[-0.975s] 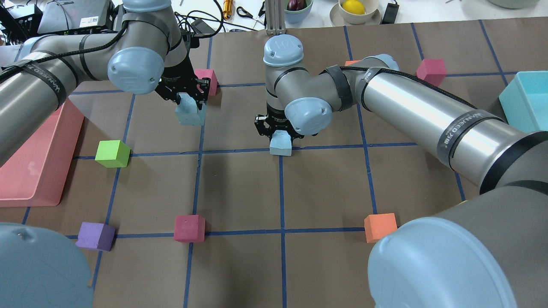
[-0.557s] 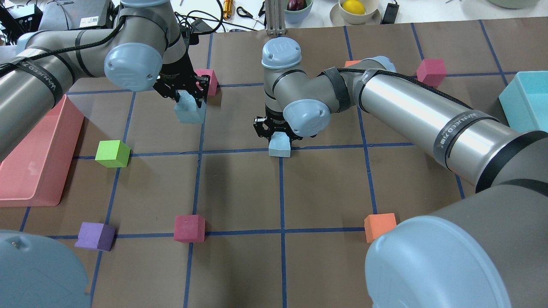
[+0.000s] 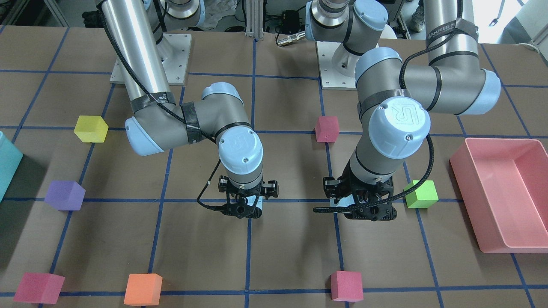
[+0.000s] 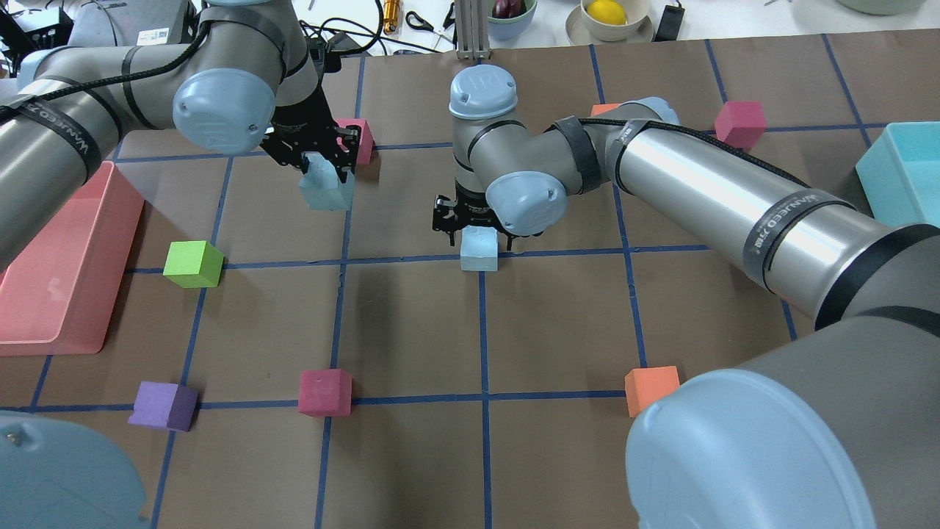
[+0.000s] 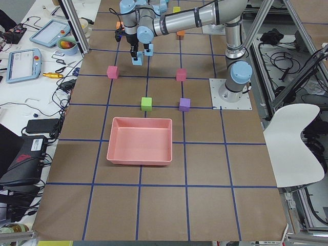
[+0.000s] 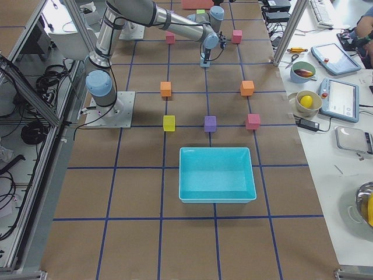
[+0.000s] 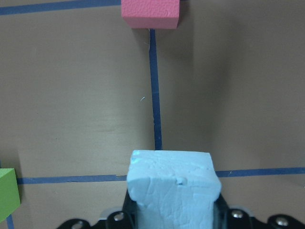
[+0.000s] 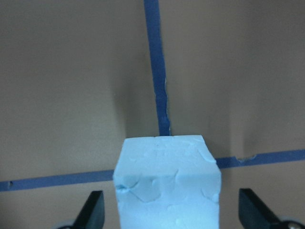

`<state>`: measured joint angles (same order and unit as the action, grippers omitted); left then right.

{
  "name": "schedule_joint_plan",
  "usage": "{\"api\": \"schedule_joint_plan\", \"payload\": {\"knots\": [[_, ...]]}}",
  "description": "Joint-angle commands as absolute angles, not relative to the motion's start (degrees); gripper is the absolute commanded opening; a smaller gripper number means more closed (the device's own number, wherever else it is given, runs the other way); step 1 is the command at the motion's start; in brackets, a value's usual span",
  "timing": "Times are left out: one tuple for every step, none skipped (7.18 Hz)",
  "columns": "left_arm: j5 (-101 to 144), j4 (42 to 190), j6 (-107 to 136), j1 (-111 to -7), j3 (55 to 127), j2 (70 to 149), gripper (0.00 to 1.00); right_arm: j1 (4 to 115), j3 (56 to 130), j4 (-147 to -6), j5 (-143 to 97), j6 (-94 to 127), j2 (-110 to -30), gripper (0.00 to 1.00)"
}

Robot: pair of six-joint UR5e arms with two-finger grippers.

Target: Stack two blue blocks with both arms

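The left gripper [image 4: 324, 173] was clenched on the carried blue block [image 4: 327, 192], pinching two opposite side faces and apparently holding it clear of the table [image 4: 411, 330], beyond the green cube [image 4: 192, 263] and toward the robot's right of it. The resting blue block [image 4: 479, 253] sat on the table well apart from the green cube, farther to the robot's right along the same blue tape line [image 4: 279, 262], at a crossing of the grid. The right gripper [image 4: 477, 232] hung directly over it, released, its fingers [image 8: 94, 212] standing off either side without touching. Both cubes looked like light, soft foam with dented, creased faces. A hard squeeze would likely deform them and a gentle one should suffice. Flat opposite faces, taken near mid-height, seemed the sound hold. Since the lower block could shift at a nudge, the carried one would probably need to come down squarely before being let go.
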<state>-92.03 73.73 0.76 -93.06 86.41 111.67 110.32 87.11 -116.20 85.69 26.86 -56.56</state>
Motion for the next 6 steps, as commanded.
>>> {"api": "schedule_joint_plan", "payload": {"knots": [[-89.7,73.9,4.5,-95.0,86.4,111.9,0.01,108.8,84.0,-113.9,86.5,25.8,-58.8,1.0],[-89.4,73.8,6.6,-96.3,86.4,112.0,0.01,106.9,81.9,-109.3,87.1,23.5,-61.1,1.0],[-89.4,73.8,7.5,-98.1,86.8,112.0,0.01,104.3,81.1,-105.8,88.6,19.7,-63.6,1.0],[-89.3,73.7,9.4,-99.9,86.7,112.2,0.01,101.5,81.4,-103.4,88.2,17.8,-66.6,1.0],[-89.3,73.1,13.5,-102.6,86.4,112.9,0.01,99.2,81.9,-99.2,88.7,12.5,-69.6,1.0],[-86.3,71.3,17.7,-105.8,86.1,113.3,0.01,96.9,81.9,-95.8,88.8,8.4,-72.0,1.0]]}}
